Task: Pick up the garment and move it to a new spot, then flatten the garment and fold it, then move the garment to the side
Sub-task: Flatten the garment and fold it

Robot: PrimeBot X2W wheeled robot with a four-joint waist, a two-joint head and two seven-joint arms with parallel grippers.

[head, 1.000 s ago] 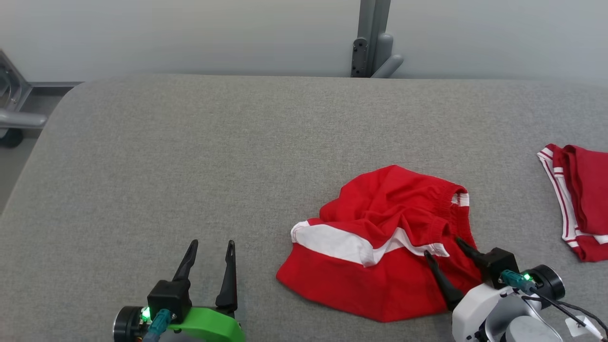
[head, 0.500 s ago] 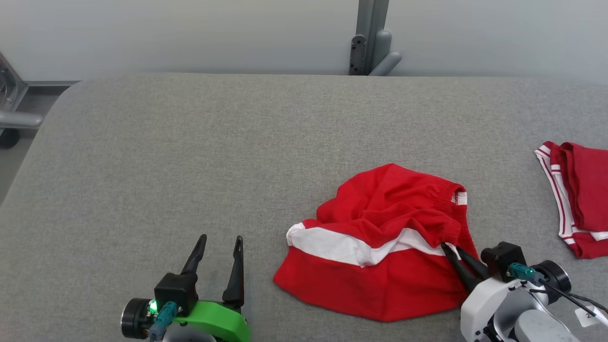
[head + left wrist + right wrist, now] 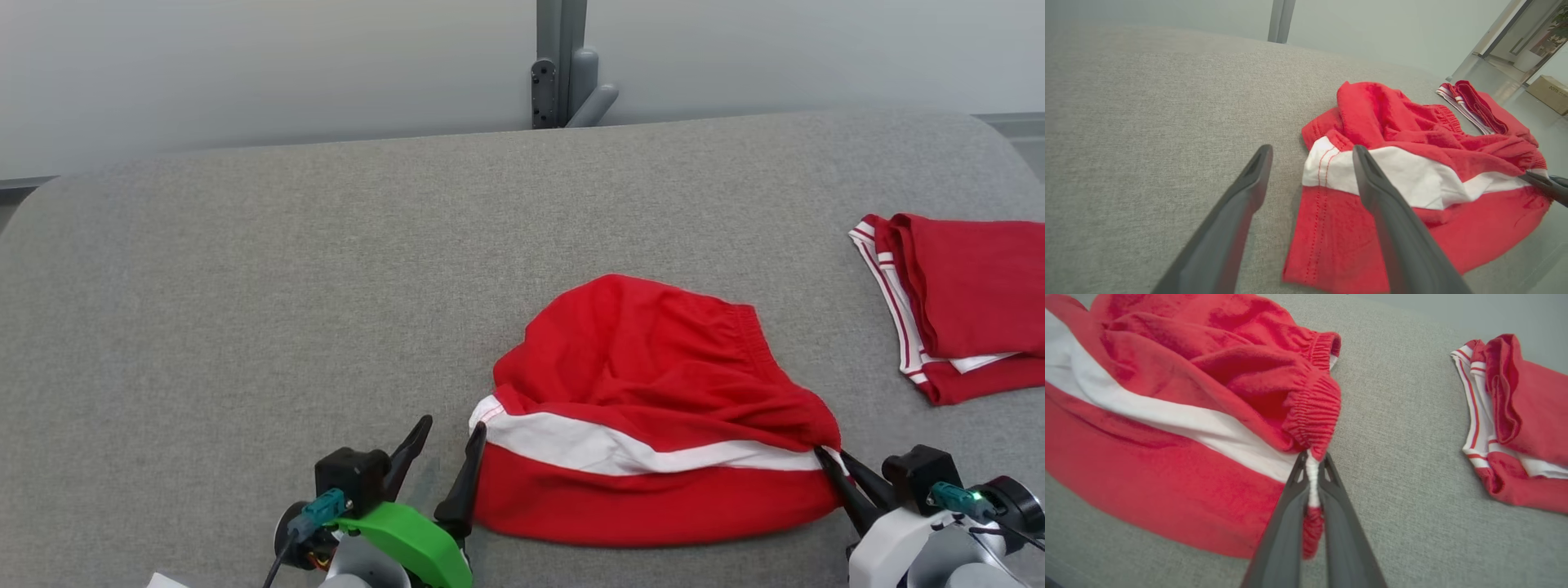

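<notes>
The right gripper (image 3: 1312, 455) is shut tight on the garment (image 3: 645, 392). Its two dark fingers pinch a bit of white cloth and a bit of red cloth at the right end of the garment, just under the bunched stretchy band. This gripper is close to the front edge of the table (image 3: 245, 286), toward the right side.

The left gripper (image 3: 451, 425) is open, with its two fingers spread wide apart. It holds nothing. It is also near the front edge of the table, at the left end of the garment. In the left wrist view, one finger is over the bare grey table and the other finger is over the edge of the cloth, where the white stripe stops. I cannot tell if that finger touches the cloth.

The garment is red with a wide white stripe across it. It lies on the table between the two grippers, near the front edge and a bit to the right of the middle. The part below the stripe is smooth and flat. The part above the stripe is humped up and wrinkled.

A second red garment (image 3: 963, 302) lies near the right edge of the table, apart from the first one. It is folded and has thin red and white stripes on its side.

A grey post (image 3: 563, 65) stands behind the back edge of the table.
</notes>
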